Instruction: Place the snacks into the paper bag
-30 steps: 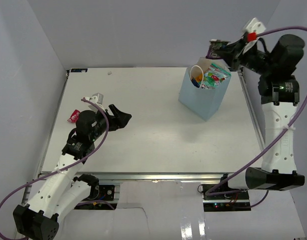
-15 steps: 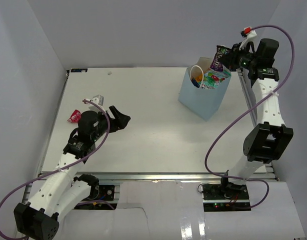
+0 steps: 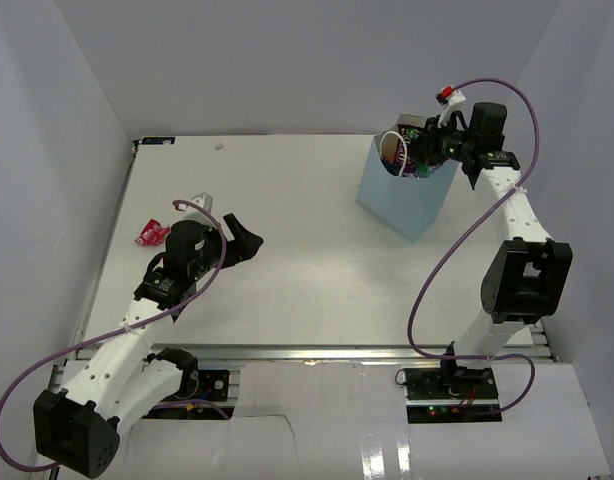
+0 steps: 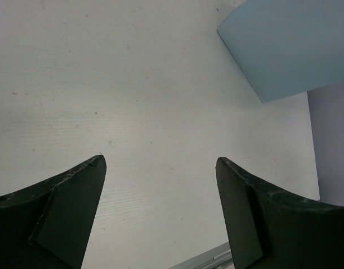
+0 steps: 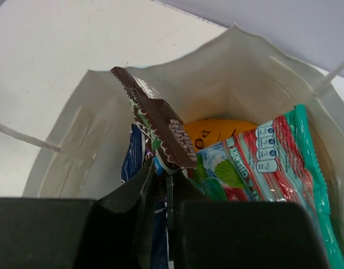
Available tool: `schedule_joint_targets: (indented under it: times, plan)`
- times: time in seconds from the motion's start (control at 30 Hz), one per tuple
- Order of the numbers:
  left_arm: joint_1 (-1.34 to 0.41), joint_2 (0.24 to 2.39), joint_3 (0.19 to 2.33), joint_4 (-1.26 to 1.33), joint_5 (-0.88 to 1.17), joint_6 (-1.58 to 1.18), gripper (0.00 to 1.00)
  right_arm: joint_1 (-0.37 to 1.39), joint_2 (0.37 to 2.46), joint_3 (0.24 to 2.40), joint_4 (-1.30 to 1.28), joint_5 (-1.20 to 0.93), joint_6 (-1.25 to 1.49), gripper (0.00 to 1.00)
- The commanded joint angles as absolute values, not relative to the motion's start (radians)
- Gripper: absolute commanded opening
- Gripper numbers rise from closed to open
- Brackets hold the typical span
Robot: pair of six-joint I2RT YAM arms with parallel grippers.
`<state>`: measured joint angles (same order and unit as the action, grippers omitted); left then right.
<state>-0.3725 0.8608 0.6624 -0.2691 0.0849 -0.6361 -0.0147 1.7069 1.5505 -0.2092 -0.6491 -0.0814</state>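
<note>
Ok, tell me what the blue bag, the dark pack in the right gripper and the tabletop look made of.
The blue bag: matte paper, judging by its creased, folded walls. The dark pack: glossy plastic or foil film, with a crimped serrated edge. The tabletop: white, matte, faintly scuffed; perhaps painted or laminated board.

White table [image 3: 307, 240]: blue paper bag [image 3: 402, 203] rt, red wrapper [image 3: 149, 234] lt.

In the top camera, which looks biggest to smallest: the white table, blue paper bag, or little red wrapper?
Flat white table
Upright light blue paper bag
Tiny red-pink glossy wrapper, lying near the table's left edge
</note>
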Motion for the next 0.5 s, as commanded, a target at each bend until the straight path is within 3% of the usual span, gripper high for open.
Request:
schedule_joint_targets:
  times: [0.0, 0.47]
  plan:
    - [-0.376, 0.85, 0.657, -0.261, 0.058, -0.647, 0.9, -0.022, 1.669, 1.528, -0.146, -0.618, -0.112, 0.11]
    - [-0.376, 0.861, 0.641, -0.259, 0.077, -0.658, 0.9, -0.017, 1.68, 1.511, -0.176, -0.607, -0.17, 0.21]
